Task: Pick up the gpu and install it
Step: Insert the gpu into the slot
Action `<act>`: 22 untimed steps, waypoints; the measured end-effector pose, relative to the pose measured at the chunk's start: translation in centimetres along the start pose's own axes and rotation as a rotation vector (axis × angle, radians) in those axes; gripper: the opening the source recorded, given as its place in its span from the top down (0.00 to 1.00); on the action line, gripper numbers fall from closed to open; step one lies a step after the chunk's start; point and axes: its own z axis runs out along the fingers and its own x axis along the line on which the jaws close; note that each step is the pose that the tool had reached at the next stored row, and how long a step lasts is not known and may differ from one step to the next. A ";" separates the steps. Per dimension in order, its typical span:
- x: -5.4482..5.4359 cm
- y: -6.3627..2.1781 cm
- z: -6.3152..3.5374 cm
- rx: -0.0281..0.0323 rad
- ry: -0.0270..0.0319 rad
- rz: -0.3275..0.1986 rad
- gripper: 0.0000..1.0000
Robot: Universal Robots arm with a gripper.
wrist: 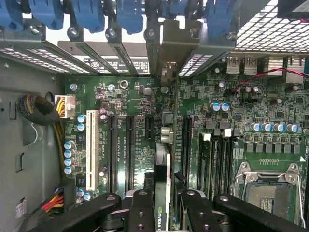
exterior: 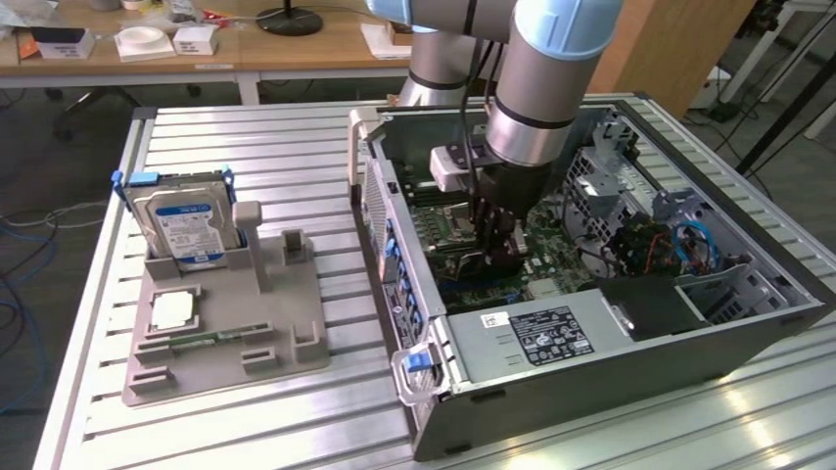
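So here's where I've got it: the gripper is down inside the open PC case, middle of the exterior frame, jaws opening around the gpu. The card's on edge straight under the tool. Its long axis runs parallel to the black slots on the motherboard, bracket end pointing at the case's rear slot covers. Can't tell if its edge is touching a slot yet.

Green motherboard; black fingers; dark gpu; blue-white hard drive label.
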 end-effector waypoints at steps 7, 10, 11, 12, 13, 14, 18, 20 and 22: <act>0.0 0.00 -0.20 -0.0001 0.0003 0.000 0.61; 0.0 0.01 -0.96 0.0001 0.0000 0.000 0.61; 0.0 0.02 -1.41 0.0000 0.0001 0.000 0.61; 0.0 0.02 -1.88 0.0001 0.0000 0.000 0.61; 0.0 0.03 -2.33 0.0001 0.0000 0.000 0.62; 0.0 0.03 -2.78 0.0000 0.0001 0.000 0.62; 0.0 0.04 -3.85 0.0001 0.0000 0.000 0.81; 0.0 0.04 -3.84 0.0001 -0.0001 0.000 0.87; 0.0 0.04 -3.84 0.0002 -0.0002 0.000 0.89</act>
